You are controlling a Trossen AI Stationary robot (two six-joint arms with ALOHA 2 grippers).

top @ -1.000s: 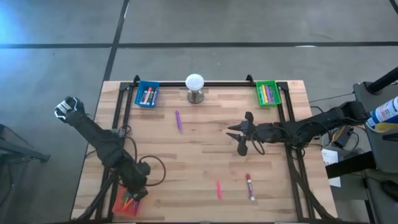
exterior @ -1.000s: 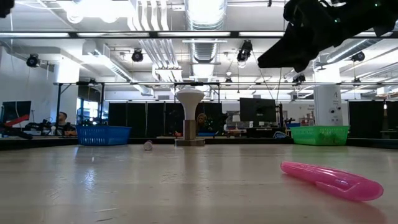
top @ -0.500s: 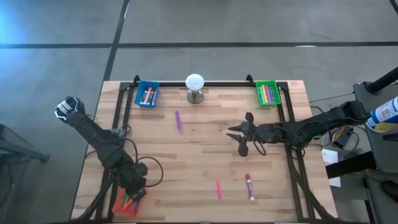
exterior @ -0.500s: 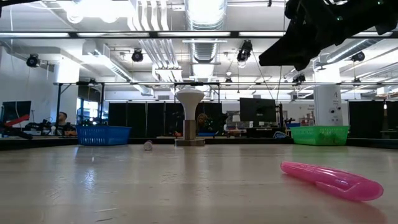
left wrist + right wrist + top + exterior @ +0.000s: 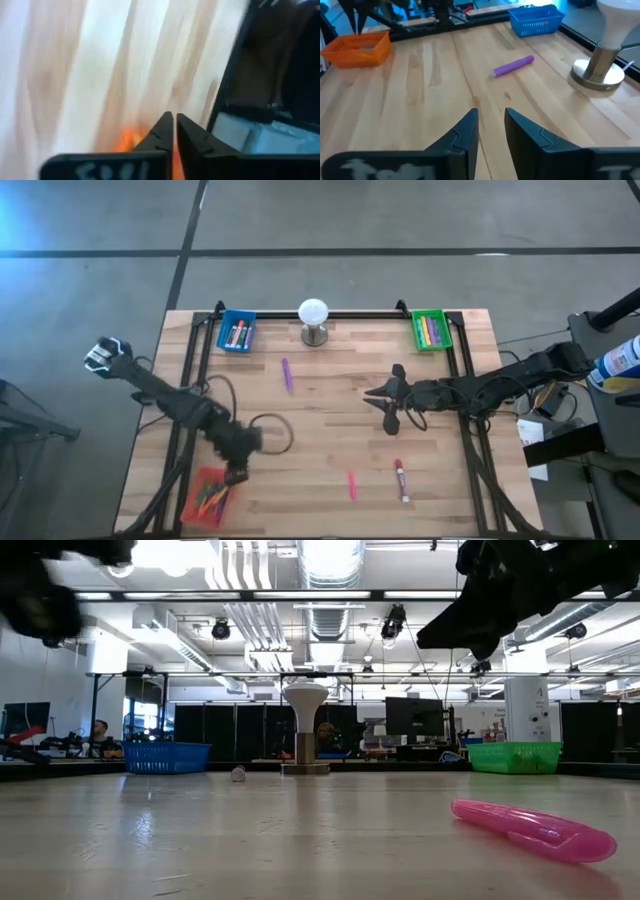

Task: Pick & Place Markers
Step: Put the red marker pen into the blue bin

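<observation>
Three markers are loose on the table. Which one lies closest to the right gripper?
The purple marker. It lies to the left of the right gripper; the pink marker and the red marker lie farther off.

the left gripper [image 5: 238, 472] is no longer over the red tray [image 5: 208, 498] at the near left corner; it now sits just past the tray's far right corner, toward the middle of the table [image 5: 320, 420], with its fingers [image 5: 165, 131] nearly together and nothing between them. its arm now shows as a dark blur in the low view. the right gripper [image 5: 389, 398] has narrowed slightly.
</observation>
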